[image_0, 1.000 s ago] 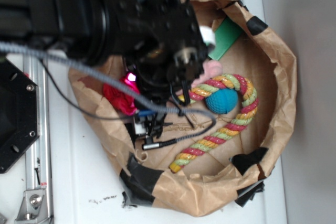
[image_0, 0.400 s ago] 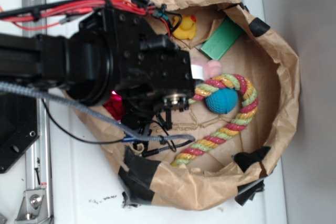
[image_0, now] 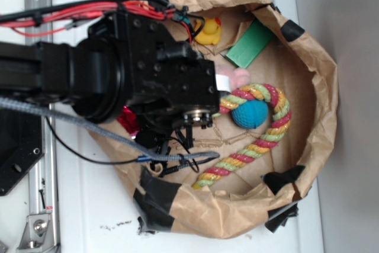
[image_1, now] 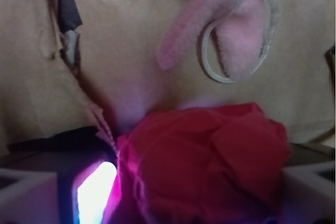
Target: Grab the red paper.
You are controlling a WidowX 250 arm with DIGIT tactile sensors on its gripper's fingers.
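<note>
The red paper [image_1: 210,161] is a crumpled bright red wad filling the space between my two fingers low in the wrist view. My gripper [image_1: 173,182] is shut on it, one pale finger [image_1: 31,190] on its left and the other on its right. A bright pink-white glare sits beside the left finger. In the exterior view only a sliver of the red paper [image_0: 127,121] shows under the black wrist housing [image_0: 154,81], which hides the fingers.
All of this lies in a brown paper bag [image_0: 320,87] with rolled-down walls. Inside are a pale pink plush toy [image_1: 231,30], a striped rope cane [image_0: 260,143], a teal ball [image_0: 249,112], a yellow duck [image_0: 208,29] and a green block [image_0: 250,44].
Since a second ago the arm has shifted, uncovering the yellow duck and hiding most of the red paper. Almost nothing moved in the last half second.
</note>
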